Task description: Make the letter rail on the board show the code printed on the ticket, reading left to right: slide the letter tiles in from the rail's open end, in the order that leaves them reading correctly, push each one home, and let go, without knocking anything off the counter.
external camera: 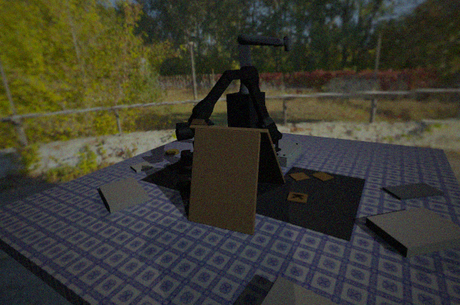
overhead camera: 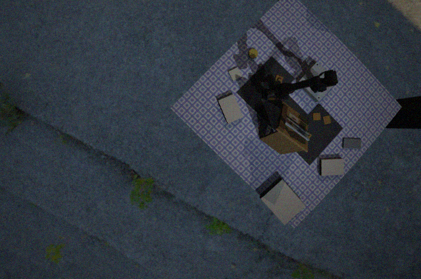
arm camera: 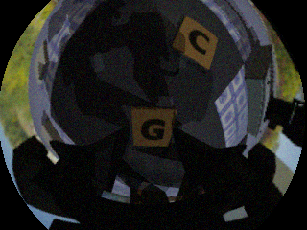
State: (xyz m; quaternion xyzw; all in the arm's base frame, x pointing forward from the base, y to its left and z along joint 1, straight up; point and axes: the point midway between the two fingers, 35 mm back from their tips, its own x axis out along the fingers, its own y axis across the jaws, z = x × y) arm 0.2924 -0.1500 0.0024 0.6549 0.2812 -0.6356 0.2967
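Observation:
An orange tile marked G (arm camera: 153, 126) lies on the dark mat (overhead camera: 327, 134) (external camera: 326, 206). My gripper (arm camera: 152, 129) (overhead camera: 268, 86) (external camera: 185, 159) is down over it with an open finger on each side; I cannot tell whether the fingers touch it. A second tile marked C (arm camera: 195, 42) (overhead camera: 279, 78) lies a little beyond it. The brown board (overhead camera: 282, 141) (external camera: 224, 178) stands tilted on the mat, and its letter rail (overhead camera: 298, 127) faces away from the exterior camera. More orange tiles (overhead camera: 316, 116) (overhead camera: 326, 120) (external camera: 299, 175) (external camera: 322, 175) lie on the mat past the board, and one is marked X (external camera: 297, 196).
Grey flat boxes (overhead camera: 231, 108) (overhead camera: 283, 201) (overhead camera: 332, 166) (overhead camera: 352, 143) lie around the mat on the checked cloth (overhead camera: 204, 112). A small yellow round thing (overhead camera: 252, 52) (external camera: 171, 152) and a small pale card (overhead camera: 235, 73) lie near the far corner. The arm's base (overhead camera: 326, 78) stands beside the mat.

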